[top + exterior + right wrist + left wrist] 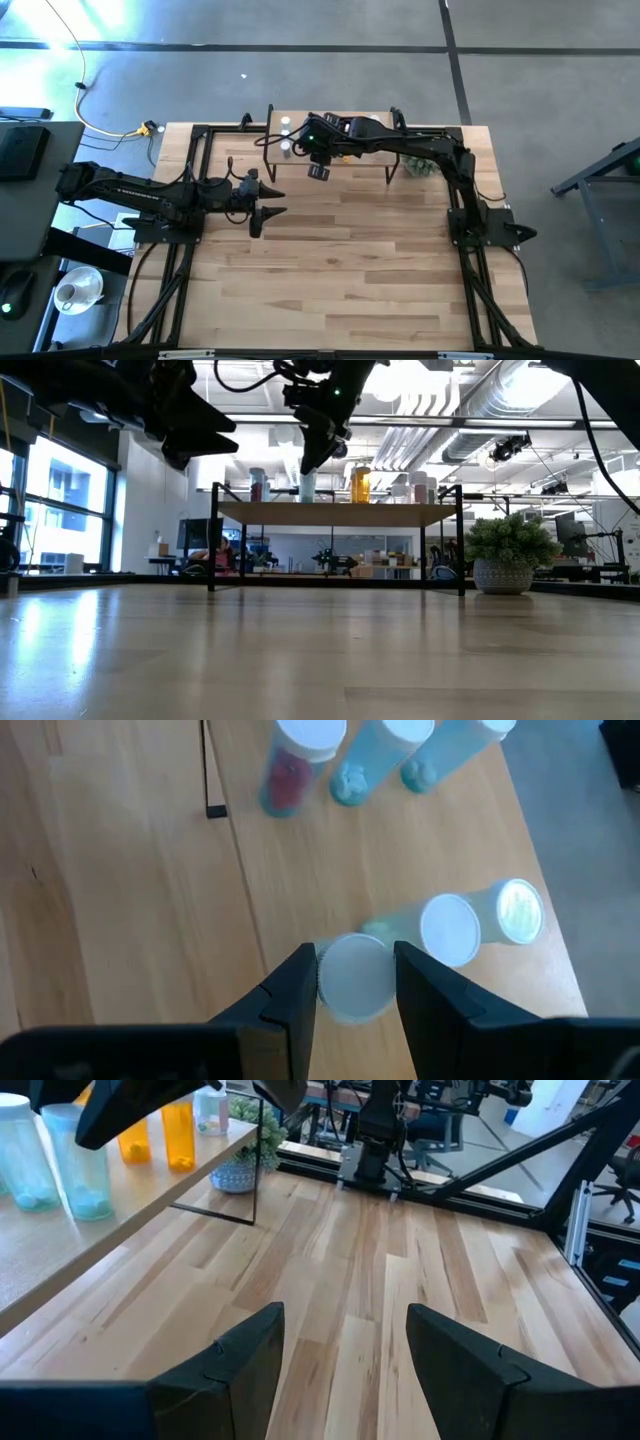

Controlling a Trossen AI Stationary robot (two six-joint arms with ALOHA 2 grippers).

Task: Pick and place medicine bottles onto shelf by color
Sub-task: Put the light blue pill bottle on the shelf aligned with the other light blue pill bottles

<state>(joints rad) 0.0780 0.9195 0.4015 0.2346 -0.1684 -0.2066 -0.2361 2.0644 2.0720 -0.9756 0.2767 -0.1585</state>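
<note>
The right gripper (355, 982) points down at the end of an outstretched arm, its jaws pinched on a white-capped bottle (357, 978) between them. The left gripper (345, 1365) hovers level, jaws parted with nothing between them.

Surface (340, 260): light wood planks, smooth, slight sheen (glare in low view). Shelf (335, 513): pale matt wood board, thin black metal legs. Medicine bottles (345, 765): translucent plastic bodies, light blue mostly, smooth white caps. Right claw (355, 982): matt black plastic-looking fingers. Left claw (345, 1365): same matt black finish. Frame rails (185, 200): black metal.
</note>
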